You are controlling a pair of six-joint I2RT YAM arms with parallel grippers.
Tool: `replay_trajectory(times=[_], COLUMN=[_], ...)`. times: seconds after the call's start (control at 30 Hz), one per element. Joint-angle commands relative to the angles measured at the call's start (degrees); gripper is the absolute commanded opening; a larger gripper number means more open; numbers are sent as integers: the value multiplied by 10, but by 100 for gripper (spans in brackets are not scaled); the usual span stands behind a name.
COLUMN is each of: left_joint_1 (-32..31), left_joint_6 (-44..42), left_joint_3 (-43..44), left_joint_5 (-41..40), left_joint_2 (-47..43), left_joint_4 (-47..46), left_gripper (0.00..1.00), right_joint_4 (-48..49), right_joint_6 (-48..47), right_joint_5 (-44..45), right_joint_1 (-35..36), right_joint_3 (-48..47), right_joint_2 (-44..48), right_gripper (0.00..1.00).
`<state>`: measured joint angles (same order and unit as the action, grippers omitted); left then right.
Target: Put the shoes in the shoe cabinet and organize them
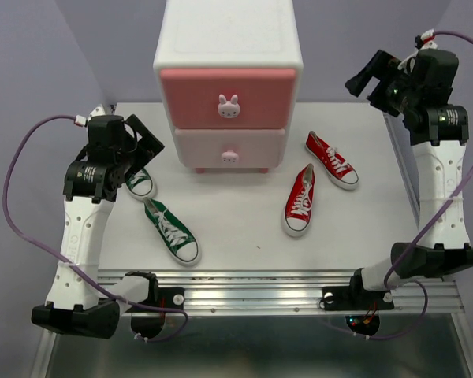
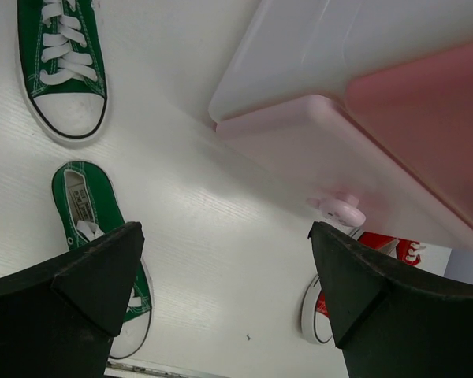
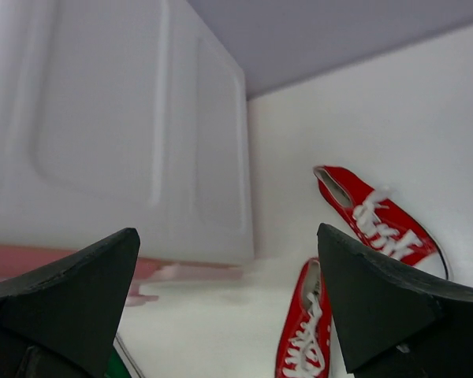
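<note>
shoe cabinet (image 1: 229, 47): 1, rear centre of surface (image 1: 229, 216), 2 drawers shut | red shoes: 2, right of it, rear one (image 1: 332, 160), near one (image 1: 299, 201) | green shoes: 2, left of it, near one (image 1: 172, 230), other one (image 1: 139, 183) partly hidden by left arm | left jaws: wide open, empty | right jaws: wide open, empty

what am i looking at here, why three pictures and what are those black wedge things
These are two robot arms bolted at the near edge of a table. The wide picture looks down from above and behind them. The other two come from a camera on each wrist, so the black wedges are that arm's own fingers. On the table stands a white cabinet with two pink drawers, both shut. Two green shoes lie front-left of it and two red shoes front-right. The left gripper and right gripper are open and hold nothing.
</note>
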<state>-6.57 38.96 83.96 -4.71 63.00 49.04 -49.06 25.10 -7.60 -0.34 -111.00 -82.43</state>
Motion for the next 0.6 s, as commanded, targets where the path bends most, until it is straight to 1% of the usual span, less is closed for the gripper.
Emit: replay_trajectory(times=[0.0, 0.13, 0.2, 0.27, 0.3, 0.37, 0.4, 0.47, 0.57], left_joint_1=[-18, -38, -48, -51, -54, -59, -61, -65, -68], left_joint_6=[-6, -7, -9, -11, -11, -13, -12, -9, -5], left_joint_3=[9, 21, 31, 35, 37, 37, 38, 37, 40], left_joint_5=[8, 3, -4, -6, -6, -3, -4, -4, -1], left_joint_2=[7, 19, 23, 27, 27, 27, 27, 26, 23], left_joint_4=[-15, -9, -3, 0, 1, 5, 9, 17, 23], left_gripper=[99, 99, 99, 99, 99, 99, 99, 99, 99], right_joint_4=[44, 84, 101, 129, 169, 208, 242, 277, 306], right_joint_6=[25, 79, 79, 85, 101, 116, 123, 124, 120], right_joint_5=[-70, -123, -114, -110, -110, -111, -109, -101, -91], right_joint_1=[0, 0, 31, 45, 51, 68, 88, 112, 160], right_joint_3=[-120, -204, -253, -267, -267, -269, -271, -281, -305], right_joint_2=[-40, -98, -128, -140, -144, -155, -160, -178, -206], right_gripper=[100, 100, 100, 100, 100, 100, 100, 100, 100])
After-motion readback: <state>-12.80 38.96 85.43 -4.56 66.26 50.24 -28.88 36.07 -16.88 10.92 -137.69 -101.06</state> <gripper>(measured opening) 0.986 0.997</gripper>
